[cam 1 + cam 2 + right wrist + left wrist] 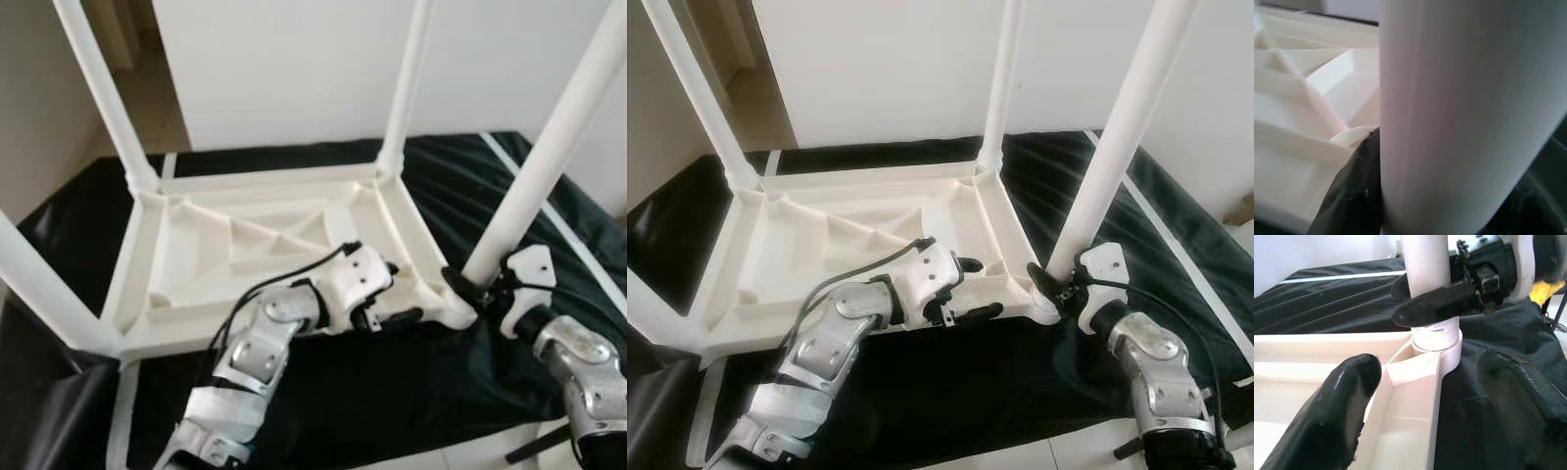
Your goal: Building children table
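1. A white plastic table point(265, 245) lies upside down on a black sheet point(392, 392) spread over a raised table top, its ribbed underside facing up.
2. Four white legs stand up from its corners: two at the far side, one at the near left, and one near leg point(549, 147) at the near right corner.
3. The right gripper point(477, 284) is at the base of that near right leg, its black fingers point(1444, 303) clamped around the tube just above the threaded socket.
4. In the right wrist view the leg point(1469, 117) is pressed against one dark finger point(1356, 191), with the table's ribs behind.
5. The left gripper point(975, 289) reaches over the table's near rim point(1410, 401), close to the same corner.
6. Its two fingers point(1337, 406) are spread apart, one over the inside of the tray and one over the black sheet, straddling the rim and gripping nothing.
7. A white wall point(294, 69) rises behind the sheet.
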### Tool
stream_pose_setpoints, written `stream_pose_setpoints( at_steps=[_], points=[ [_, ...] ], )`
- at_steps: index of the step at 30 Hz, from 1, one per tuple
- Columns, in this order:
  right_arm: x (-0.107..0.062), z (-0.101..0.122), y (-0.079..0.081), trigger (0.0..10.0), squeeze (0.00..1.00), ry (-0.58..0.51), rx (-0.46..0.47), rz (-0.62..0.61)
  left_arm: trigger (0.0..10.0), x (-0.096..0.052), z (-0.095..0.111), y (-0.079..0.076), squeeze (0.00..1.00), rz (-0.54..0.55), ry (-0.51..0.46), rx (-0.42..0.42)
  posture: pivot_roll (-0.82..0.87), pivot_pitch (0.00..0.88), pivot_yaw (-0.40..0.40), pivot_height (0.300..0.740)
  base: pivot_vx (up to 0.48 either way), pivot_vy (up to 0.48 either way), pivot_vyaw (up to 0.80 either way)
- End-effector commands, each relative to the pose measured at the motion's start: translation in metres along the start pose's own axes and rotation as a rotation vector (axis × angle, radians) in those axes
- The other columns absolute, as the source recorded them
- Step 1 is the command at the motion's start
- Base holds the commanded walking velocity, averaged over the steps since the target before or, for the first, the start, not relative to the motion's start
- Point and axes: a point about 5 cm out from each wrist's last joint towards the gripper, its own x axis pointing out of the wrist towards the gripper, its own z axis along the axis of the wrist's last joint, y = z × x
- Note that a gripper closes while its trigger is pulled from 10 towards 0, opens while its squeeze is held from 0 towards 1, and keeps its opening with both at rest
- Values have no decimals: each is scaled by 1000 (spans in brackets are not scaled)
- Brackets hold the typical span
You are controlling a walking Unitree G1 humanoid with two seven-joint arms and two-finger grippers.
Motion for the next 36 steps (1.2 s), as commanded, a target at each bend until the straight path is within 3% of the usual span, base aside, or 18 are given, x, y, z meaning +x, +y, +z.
stream_pose_setpoints(
  at_steps=[1, 7, 8, 12, 15, 18, 19, 20, 21, 35, 36],
  points=[
    [-4, -20, 4, 10000, 0, 106, 26, -61, 10000, -2, -5, 9, 0, 164, 14, -21, -80, 19, 0, 740, 0, 0, 0],
    [-3, -23, 15, 10000, 0, 134, 121, -213, 10000, -4, -7, 14, 0, 204, 12, -52, -87, 27, 2, 740, 0, 0, 0],
    [-4, -23, 26, 10000, 0, 146, 182, -302, 10000, -4, -7, 13, 0, 207, 11, -56, -88, 28, 2, 740, 0, 0, 0],
    [-4, -23, 34, 10000, 0, 150, 220, -368, 10000, -4, -8, 12, 0, 204, 15, -53, -88, 29, 1, 740, 0, 0, 0],
    [-1, -24, 54, 10000, 0, 154, 348, -603, 10000, -5, -11, 10, 0, 203, 22, -50, -74, 31, -8, 740, 0, 0, 0],
    [0, -24, 61, 10000, 0, 161, 381, -649, 10000, -6, -11, 9, 0, 208, 25, -46, -74, 31, -8, 740, 0, 0, 0],
    [0, -24, 61, 10000, 0, 161, 381, -649, 10000, -6, -11, 9, 0, 208, 25, -46, -74, 31, -8, 740, 0, 0, 0],
    [10, -20, 79, 10000, 0, 162, 415, -595, 10000, -5, -10, 9, 0, 212, 25, -42, -65, 30, -8, 740, 0, 0, 0],
    [12, -17, 82, 10000, 0, 149, 399, -568, 10000, -5, -10, 9, 0, 213, 24, -40, -65, 30, -8, 740, 0, 0, 0],
    [11, -10, 85, 10000, 0, 148, 415, -571, 10000, -6, -8, 8, 0, 217, 17, 16, -51, 8, -17, 740, 0, 0, 0],
    [11, -10, 86, 10000, 259, 151, 418, -577, 10000, -6, -7, 7, 0, 216, 14, 24, -51, 8, -17, 740, 0, 0, 0]
  ],
)
